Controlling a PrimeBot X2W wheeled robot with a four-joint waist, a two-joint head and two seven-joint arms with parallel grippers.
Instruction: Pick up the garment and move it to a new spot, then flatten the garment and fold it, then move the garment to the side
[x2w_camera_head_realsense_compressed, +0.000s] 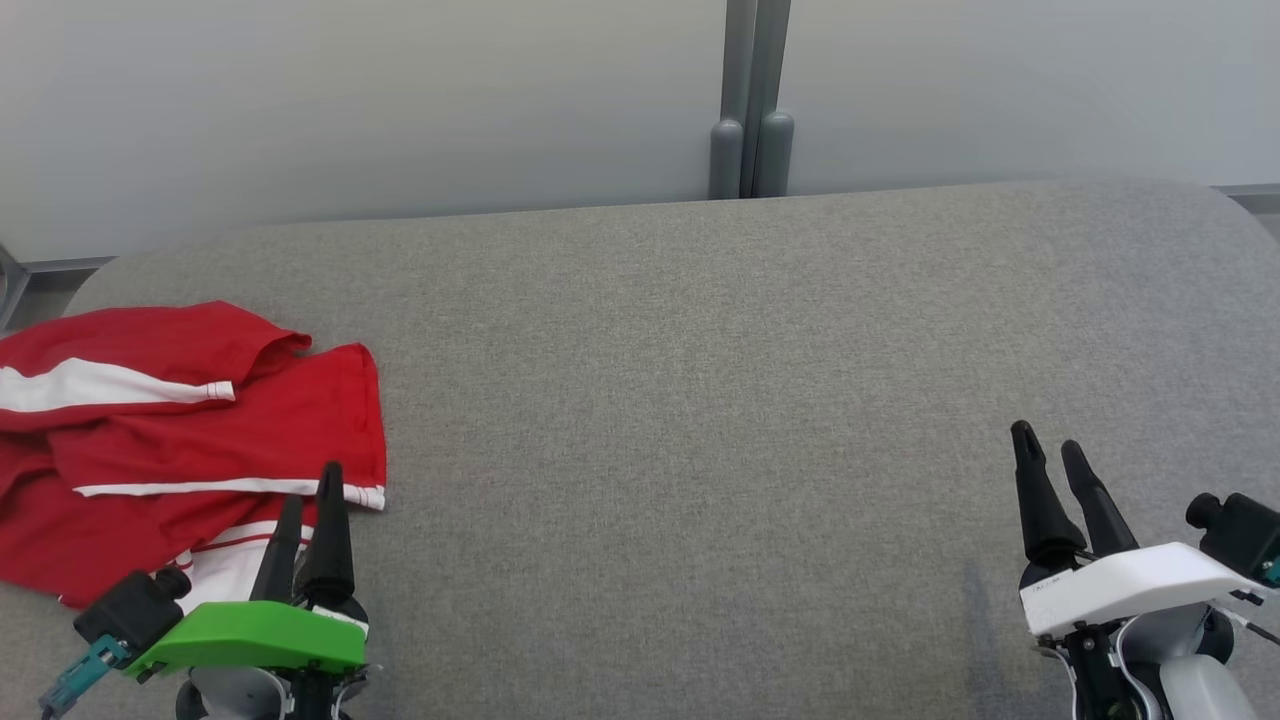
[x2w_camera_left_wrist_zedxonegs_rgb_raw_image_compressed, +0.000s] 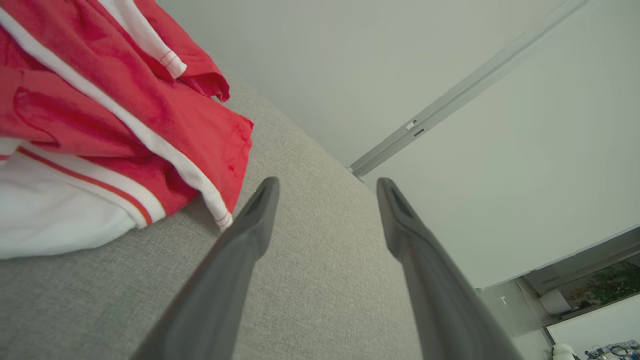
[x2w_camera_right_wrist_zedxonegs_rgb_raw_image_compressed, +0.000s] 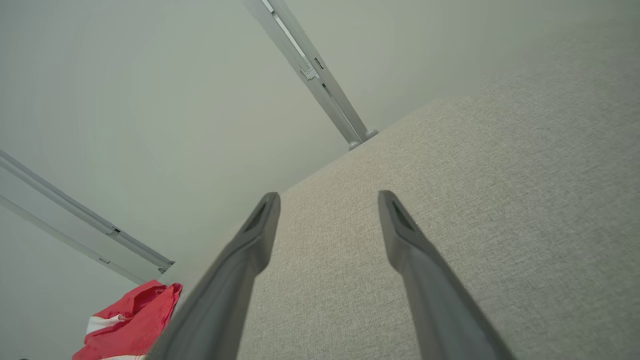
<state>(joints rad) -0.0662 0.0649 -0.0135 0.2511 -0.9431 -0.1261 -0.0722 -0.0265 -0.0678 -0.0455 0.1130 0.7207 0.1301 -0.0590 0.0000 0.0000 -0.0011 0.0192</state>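
Head view: left tool spread beside garment; right tool spread, well apart.

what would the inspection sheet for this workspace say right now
surface: grey fabric tabletop
job's things: red garment with white stripes, crumpled at the left end, not yet flattened
clutter: nothing seen
grippers: left gripper open by the garment's near corner, holding nothing; right gripper open over the fabric
cables: teal connector at the left wrist; none seen on the surface
surroundings: pale wall panels, grey post behind
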